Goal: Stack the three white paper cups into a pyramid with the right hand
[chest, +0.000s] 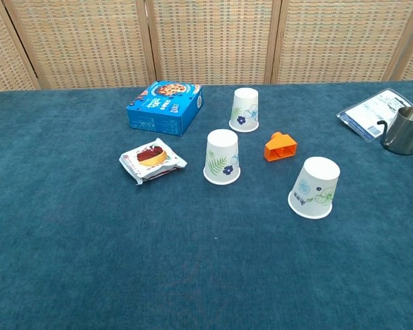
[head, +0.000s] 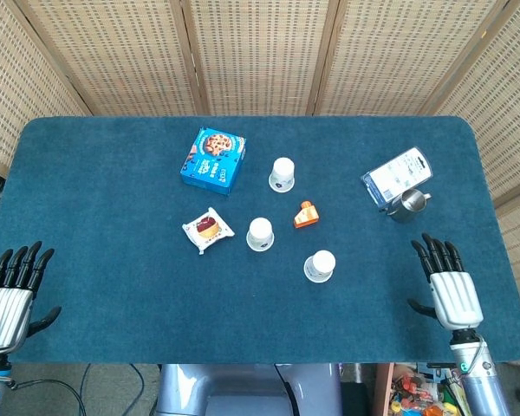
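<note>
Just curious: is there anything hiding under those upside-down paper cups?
Cannot tell. All three paper cups stand mouth-down, rims flat on the blue tablecloth, so their insides are covered. Nothing sits on top of them.

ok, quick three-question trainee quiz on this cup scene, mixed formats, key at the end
1. True or false: one paper cup already stands on top of another.
2. What lies between the far cup and the near-right cup? A) blue box B) orange block C) metal mug
3. Fill in: all three cups stand mouth ____.

Key
1. False; the middle cup and the others stand apart on the table.
2. B, the orange block.
3. Down.
</note>
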Controlling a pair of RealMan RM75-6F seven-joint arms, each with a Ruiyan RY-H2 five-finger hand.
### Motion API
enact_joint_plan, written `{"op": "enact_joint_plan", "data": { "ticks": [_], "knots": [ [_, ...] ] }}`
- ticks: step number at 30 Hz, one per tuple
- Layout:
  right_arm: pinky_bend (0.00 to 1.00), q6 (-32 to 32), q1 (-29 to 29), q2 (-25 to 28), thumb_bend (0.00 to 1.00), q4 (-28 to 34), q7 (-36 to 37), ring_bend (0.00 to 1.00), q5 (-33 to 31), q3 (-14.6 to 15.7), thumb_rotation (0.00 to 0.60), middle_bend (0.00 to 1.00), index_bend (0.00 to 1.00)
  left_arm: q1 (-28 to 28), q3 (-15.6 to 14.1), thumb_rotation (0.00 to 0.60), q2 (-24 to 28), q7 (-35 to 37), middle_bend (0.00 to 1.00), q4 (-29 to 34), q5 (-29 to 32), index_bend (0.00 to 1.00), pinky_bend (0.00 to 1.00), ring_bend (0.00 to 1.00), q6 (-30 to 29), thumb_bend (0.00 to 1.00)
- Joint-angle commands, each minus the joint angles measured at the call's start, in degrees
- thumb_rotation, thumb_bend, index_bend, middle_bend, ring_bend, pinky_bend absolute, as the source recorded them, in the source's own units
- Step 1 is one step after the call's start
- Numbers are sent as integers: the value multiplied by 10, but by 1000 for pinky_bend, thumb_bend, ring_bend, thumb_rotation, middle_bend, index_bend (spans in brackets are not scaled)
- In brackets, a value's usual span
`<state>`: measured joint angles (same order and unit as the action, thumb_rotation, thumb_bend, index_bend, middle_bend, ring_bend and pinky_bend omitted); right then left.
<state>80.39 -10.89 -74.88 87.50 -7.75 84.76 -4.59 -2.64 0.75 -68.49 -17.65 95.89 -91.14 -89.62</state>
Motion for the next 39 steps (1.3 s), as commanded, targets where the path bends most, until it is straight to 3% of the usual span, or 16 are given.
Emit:
{"op": "enact_joint_plan", "data": {
  "ticks": [1,9,14,17,22,30,39],
  "knots": [
    [0,0,0,-1,42,0,1,0,2,0,600,0,0,0,0,600,0,0,0,0,1,0,0,0,1,198],
    [0,-22,-35,12,42,32,-17,0,0,-30,600,0,0,-2,4,600,-2,-3,0,-2,7,0,0,0,4,198],
    [0,-69,-94,19,42,66,-56,0,-19,-78,600,0,0,-4,7,600,-4,-5,0,-5,18,0,0,0,11,199],
    [0,-133,-160,4,42,65,-94,0,-58,-123,600,0,0,-9,11,600,-8,-7,0,-11,31,0,0,0,23,198],
    [0,-191,-224,-17,42,54,-129,0,-113,-162,600,0,0,-12,14,600,-11,-6,0,-15,39,0,0,0,29,198],
    [0,-277,-354,-70,42,-21,-211,0,-237,-222,600,0,0,-15,19,600,-14,-7,0,-18,47,0,0,0,29,199],
    [0,-342,-457,-122,41,-132,-238,0,-348,-240,600,0,0,-15,29,600,-16,2,0,-30,58,0,0,0,22,199]
  ]
}}
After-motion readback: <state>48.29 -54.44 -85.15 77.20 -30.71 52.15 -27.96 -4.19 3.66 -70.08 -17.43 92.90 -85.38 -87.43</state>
